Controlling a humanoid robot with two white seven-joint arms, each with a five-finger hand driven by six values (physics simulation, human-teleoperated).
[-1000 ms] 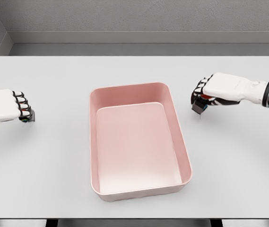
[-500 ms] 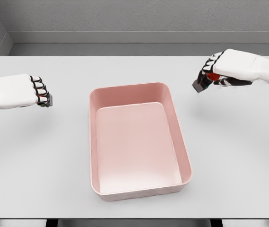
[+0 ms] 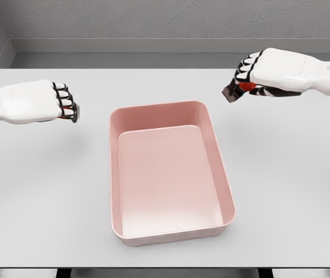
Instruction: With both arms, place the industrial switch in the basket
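Small dark industrial switch pinched in curled right hand; left hand clenched around another beside pink rectangular plastic basket

Text on basket: none readable
Text on table: none readable
Labels on the held switches: too small to tell

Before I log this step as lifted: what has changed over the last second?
Both hands rose and drew inward toward the basket: the left hand up and rightward, the right hand up and slightly leftward. Each stays shut on a small dark switch. The basket has not moved and holds nothing.
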